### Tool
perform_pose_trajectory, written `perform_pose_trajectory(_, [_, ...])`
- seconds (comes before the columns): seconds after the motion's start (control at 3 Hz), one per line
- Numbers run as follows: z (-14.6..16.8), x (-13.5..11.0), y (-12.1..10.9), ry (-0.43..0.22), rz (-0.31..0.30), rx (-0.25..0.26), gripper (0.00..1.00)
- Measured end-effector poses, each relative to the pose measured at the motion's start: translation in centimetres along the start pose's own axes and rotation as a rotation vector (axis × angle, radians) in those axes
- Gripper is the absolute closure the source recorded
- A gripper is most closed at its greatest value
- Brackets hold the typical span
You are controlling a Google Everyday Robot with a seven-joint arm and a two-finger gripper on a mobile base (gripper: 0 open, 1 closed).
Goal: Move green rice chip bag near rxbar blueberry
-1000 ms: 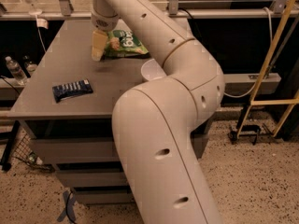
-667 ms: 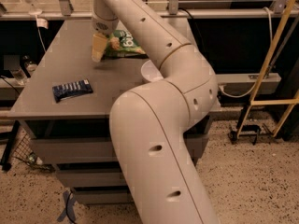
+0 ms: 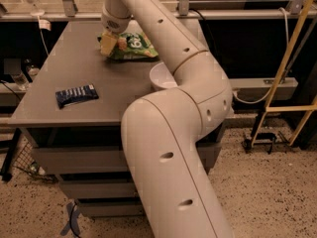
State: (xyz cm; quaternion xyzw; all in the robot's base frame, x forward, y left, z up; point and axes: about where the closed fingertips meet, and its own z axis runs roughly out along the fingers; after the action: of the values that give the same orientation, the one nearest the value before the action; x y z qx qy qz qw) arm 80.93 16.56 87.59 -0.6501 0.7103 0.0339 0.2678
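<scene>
Wide grey surface point(image 3: 69, 58) viewed past a thick white robot arm point(image 3: 163, 148) reaching up and away across the frame. At the far end of the surface, a crinkly green chip bag point(image 3: 136, 46) lying flat, with a white bowl point(image 3: 158, 76) just in front of it to the right, partly hidden by the arm. At the bag's left edge, the gripper point(image 3: 109, 42), lowered and touching or overlapping the bag from this angle. Cannot tell how wide the gripper stands open, nor whether it has hold of the bag. Near the front left of the surface, well apart from the bag, a small dark blue bar point(image 3: 77, 95) with white lettering, lying flat at a slight angle. Judged from this layout: at the grasping step, with the bag not yet carried anywhere near the bar. Next move likely calls for a firm hold on the bag's edge, a lift just clear of the surface, then travel toward the front left. Calls also for care with the crinkly wrapper, apt to slip or buckle in a pinch, and for setting down just beside the bar without covering or nudging it. Bowl off to the other side of that path, so little risk there.
</scene>
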Motion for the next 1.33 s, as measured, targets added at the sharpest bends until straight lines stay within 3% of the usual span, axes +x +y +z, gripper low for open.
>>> perform_pose_trajectory(0.33, [-2.8, -1.2, 0.5, -0.096, -0.05, -0.023, 0.85])
perform_pose_trajectory(0.67, [-6.0, -2.7, 2.0, -0.205, -0.121, -0.06, 1.0])
perform_pose_trajectory(1.33, [-9.8, -6.5, 6.3, -0.38, -0.27, -0.16, 1.0])
